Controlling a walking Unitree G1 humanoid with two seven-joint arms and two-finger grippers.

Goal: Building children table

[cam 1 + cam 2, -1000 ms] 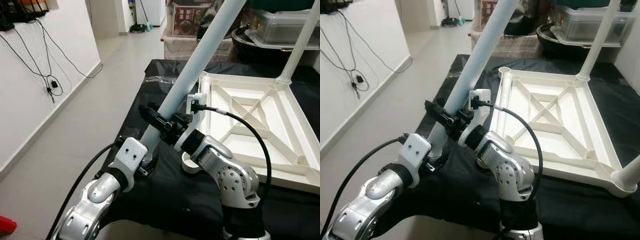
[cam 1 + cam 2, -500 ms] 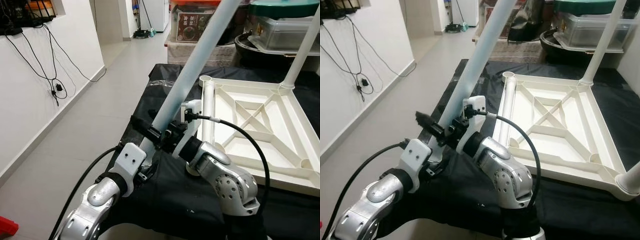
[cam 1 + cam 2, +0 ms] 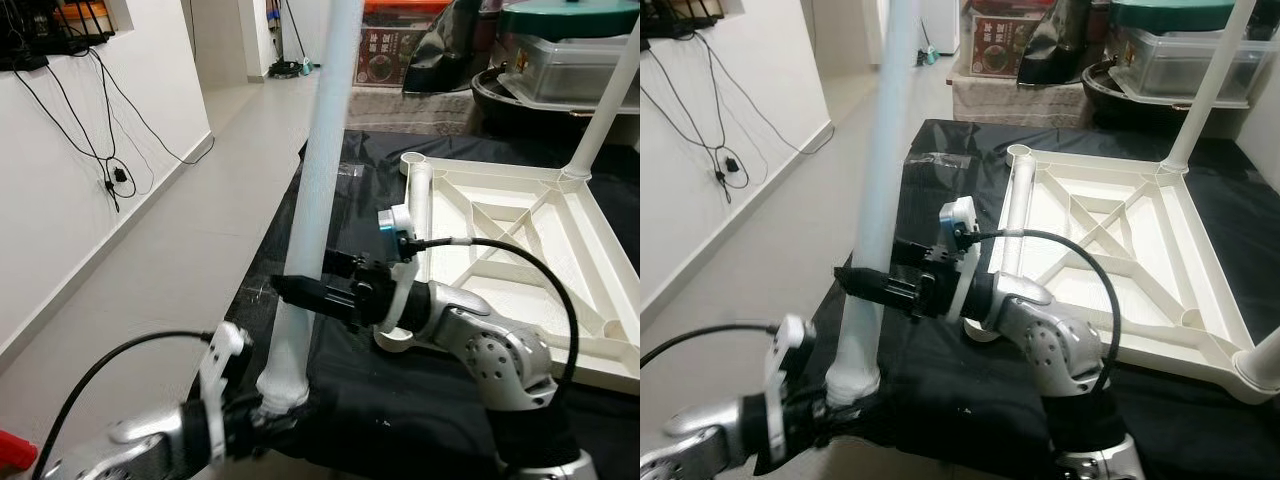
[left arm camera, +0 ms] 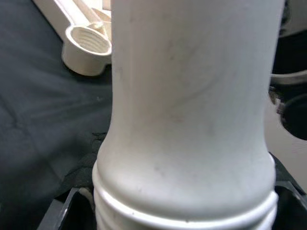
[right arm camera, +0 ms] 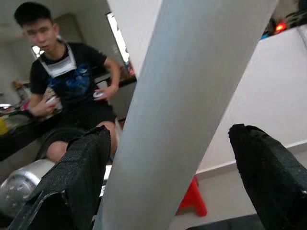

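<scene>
Black-clothed bench (image 3: 400,400), upturned table frame (image 3: 560,250), pale tiled floor (image 3: 170,270).

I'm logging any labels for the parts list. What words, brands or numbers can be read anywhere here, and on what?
Nothing is legible.
Printed red-and-dark cardboard box behind the black-covered table: has light lettering, too small and blurred to read.
White plastic table leg, white ribbed tabletop, lidded clear plastic bin: no markings visible.
</scene>
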